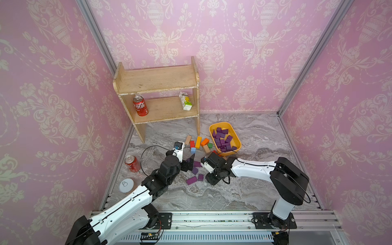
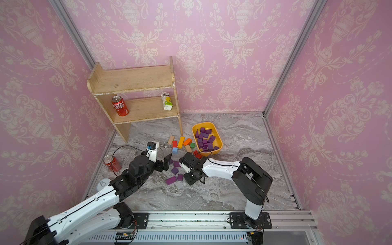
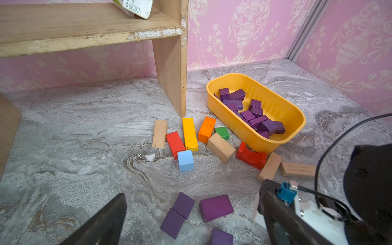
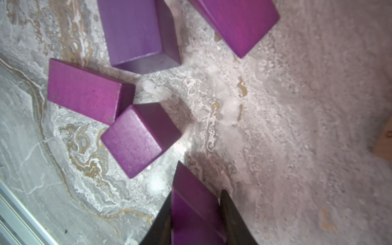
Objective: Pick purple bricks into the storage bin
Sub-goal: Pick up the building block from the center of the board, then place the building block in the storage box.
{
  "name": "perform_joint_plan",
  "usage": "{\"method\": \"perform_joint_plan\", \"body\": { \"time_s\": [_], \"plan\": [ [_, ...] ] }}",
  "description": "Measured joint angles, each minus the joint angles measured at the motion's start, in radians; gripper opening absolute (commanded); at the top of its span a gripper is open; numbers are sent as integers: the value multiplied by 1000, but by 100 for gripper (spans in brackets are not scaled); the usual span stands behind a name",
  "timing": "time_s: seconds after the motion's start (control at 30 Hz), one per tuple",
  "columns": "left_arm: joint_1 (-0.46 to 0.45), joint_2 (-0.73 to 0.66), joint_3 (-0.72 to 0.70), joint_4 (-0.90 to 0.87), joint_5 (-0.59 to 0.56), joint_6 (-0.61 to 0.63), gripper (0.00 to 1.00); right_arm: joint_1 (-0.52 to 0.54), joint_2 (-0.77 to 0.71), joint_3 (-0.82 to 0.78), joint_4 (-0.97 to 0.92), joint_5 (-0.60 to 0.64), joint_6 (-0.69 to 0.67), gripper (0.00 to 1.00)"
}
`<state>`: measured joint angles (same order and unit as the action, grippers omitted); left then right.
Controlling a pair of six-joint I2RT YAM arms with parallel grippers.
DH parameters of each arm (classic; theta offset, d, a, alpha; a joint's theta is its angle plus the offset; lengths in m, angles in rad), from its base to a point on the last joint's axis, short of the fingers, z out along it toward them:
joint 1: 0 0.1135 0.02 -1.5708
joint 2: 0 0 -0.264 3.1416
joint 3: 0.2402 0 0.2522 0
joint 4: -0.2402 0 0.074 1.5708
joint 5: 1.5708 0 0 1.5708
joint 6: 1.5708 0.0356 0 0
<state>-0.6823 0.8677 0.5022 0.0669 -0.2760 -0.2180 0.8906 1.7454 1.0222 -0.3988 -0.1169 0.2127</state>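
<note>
Pink damask wallpaper [image 1: 233, 53] closes in a grey marbled tabletop [image 1: 261, 135]. In both top views a wooden shelf [image 1: 157, 78] stands at the back with a cola can [image 1: 140, 105] and a carton [image 1: 185, 101] on its lower tier. The yellow storage bin [image 1: 222, 125] sits just to its right, with most of the purple bricks [image 1: 222, 141] heaped inside. A few loose bricks [image 1: 191, 180] lie on the tabletop between the two arms. The left pincer [image 1: 190, 162] hovers beside them, released, jaws wide. The right pincer [image 1: 212, 179] points down just beside them.

From the left wrist, coloured blocks [image 3: 190, 133] — red, yellow, orange, green, light blue, tan — lie between the shelf leg and the bin. Four loose bricks show between the open fingers [image 3: 106, 218].

From the right wrist, the right pincer is clenched on one purple brick [image 4: 195, 212], a dark finger on each side. Four others lie apart from it on the marble, two of them touching. Whether the held brick is off the tabletop cannot be told.
</note>
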Motion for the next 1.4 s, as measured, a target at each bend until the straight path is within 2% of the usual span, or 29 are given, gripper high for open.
{"method": "perform_joint_plan", "body": {
  "time_s": [0.37, 0.67, 0.9, 1.4],
  "plan": [
    [14, 0, 0, 0, 0, 0, 99, -118, -110, 63, -1, -34, -11, 25],
    [26, 22, 0, 1, 0, 1, 99, -308, -126, 207, -11, -63, -34, 26],
    [34, 62, 14, 12, 8, 12, 99, -425, -50, 304, -8, -58, -35, 26],
    [39, 182, 90, 15, 37, 19, 99, -549, 207, 436, -64, 64, -72, 27]
  ]
}}
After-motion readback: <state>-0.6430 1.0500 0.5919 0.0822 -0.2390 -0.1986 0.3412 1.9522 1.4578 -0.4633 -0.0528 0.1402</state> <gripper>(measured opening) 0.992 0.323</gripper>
